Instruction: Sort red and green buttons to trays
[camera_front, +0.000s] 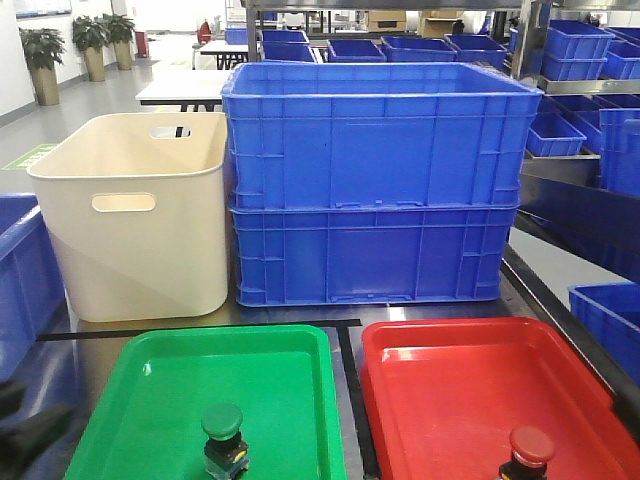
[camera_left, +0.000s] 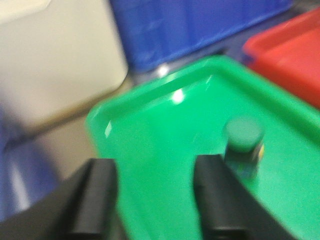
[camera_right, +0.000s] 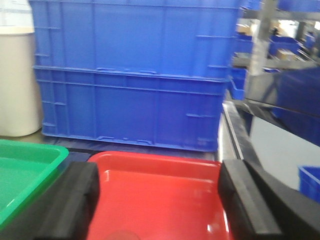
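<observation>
Green button (camera_front: 222, 432) upright in my green tray (camera_front: 160, 400), red button (camera_front: 529, 452) in red tray (camera_front: 450, 390), both my grippers, left (camera_left: 155, 195) and right (camera_right: 160, 200), spread apart and empty, blue crates (camera_front: 375, 190) and cream bin (camera_front: 135, 215) behind.

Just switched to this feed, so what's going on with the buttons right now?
Both buttons look sorted. The green button stands in the green tray, and the red button stands in the red tray. Neither arm holds anything: the left gripper is open to the left of the green tray, away from the green button, and the right gripper is open over the red tray.
</observation>
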